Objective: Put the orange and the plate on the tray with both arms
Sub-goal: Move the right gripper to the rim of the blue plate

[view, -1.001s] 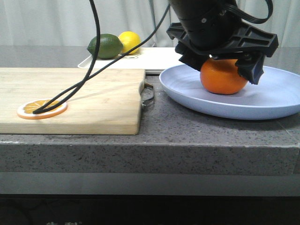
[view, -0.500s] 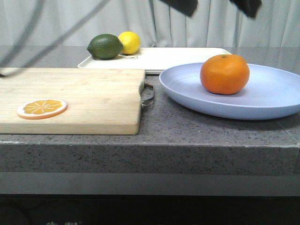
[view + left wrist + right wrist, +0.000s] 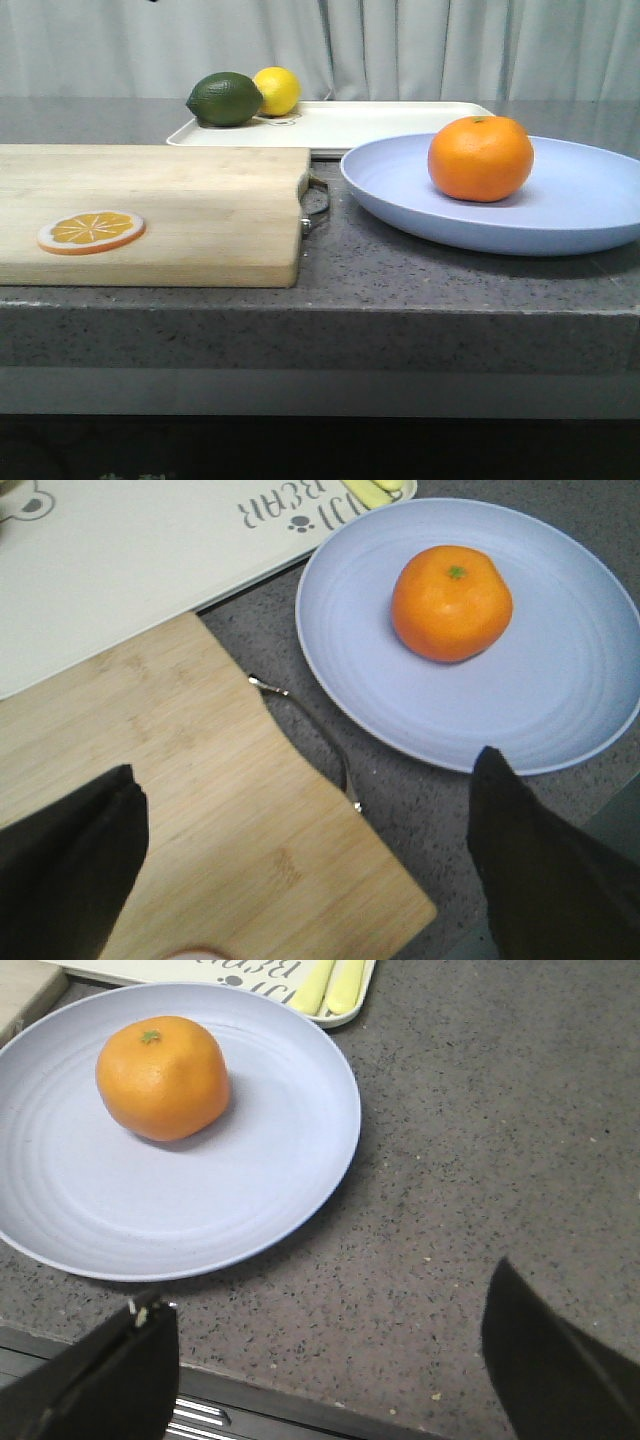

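Left pincer [image 3: 300,880]: spread wide, its dark fingers [image 3: 70,865] apart and holding nothing, hanging above the light wooden cutting board [image 3: 150,210] beside the plate.
Right pincer [image 3: 330,1365]: also spread wide and empty, its fingers [image 3: 555,1355] over the grey speckled stone counter [image 3: 480,1140] just off the plate's rim.
Plate: the large round pale lavender-blue plate [image 3: 590,215] lies flat on the counter, beside the board's metal handle [image 3: 315,200] (whether they touch cannot be told).
Orange: the whole round bright-orange fruit [image 3: 481,158] sits on the plate, off its centre, green stem dimple up.
Tray: the flat rectangular cream-white tray [image 3: 380,122] lies behind the plate, its printed corner just beside the plate's rim.
On the tray: a dark green lime [image 3: 225,99] and a yellow lemon [image 3: 277,90] touching, at the end far from the plate.
On the board: a flat orange slice [image 3: 91,231], well apart from the plate.
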Controlling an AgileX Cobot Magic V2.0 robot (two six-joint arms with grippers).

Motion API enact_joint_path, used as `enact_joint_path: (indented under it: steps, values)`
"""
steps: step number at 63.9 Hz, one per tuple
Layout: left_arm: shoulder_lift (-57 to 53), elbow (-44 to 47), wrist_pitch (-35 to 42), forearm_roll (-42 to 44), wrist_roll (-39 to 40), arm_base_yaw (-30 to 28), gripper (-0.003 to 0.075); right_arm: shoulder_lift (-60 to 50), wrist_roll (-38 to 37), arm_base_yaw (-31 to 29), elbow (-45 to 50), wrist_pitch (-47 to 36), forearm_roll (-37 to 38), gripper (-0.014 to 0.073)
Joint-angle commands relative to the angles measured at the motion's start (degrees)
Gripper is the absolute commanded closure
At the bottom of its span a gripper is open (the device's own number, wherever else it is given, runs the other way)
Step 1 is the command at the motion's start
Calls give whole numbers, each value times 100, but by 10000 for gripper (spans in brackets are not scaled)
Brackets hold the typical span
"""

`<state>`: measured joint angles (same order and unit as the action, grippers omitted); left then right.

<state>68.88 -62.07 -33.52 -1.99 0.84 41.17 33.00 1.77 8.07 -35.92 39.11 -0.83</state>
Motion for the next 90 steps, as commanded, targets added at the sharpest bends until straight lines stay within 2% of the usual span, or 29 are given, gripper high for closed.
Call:
enact_joint_path:
  steps: [1,17,29,35,41,47,54,62,74,90]
  values:
    - [-568,243,412,-42,52,-117,89,61,30,2,-209,-349,6,-29]
    - [-1758,1137,194,-42,52,-533,89,483,-104,-3,-306,-135,6,-29]
    - [-2315,1377,60,27,52,-789,89,1366,-279,-43,-938,418,6,-29]
    - [-2464,1410,-58,53,52,-815,89,1911,-285,-334,-1426,796,-8,-29]
    - [-2490,1410,-180,53,52,-815,89,2380,-177,-900,-1809,1109,-110,-29]
    - [-2490,1410,-298,53,52,-815,89,2773,350,-1616,-2043,1316,-714,-29]
    - [-2490,1410,-298,53,52,-815,89,3185,1327,-2417,-2095,1596,-2235,-29]
    - [-2490,1410,-273,53,52,-815,90,3663,2074,-2808,-2095,1969,-3550,-29]
    - [-2490,1410,-113,53,52,-815,90,4191,2129,-2719,-2095,1963,-4131,-21]
    - [-2490,1410,-43,53,52,-815,90,4544,2129,-2433,-2095,1689,-4299,130]
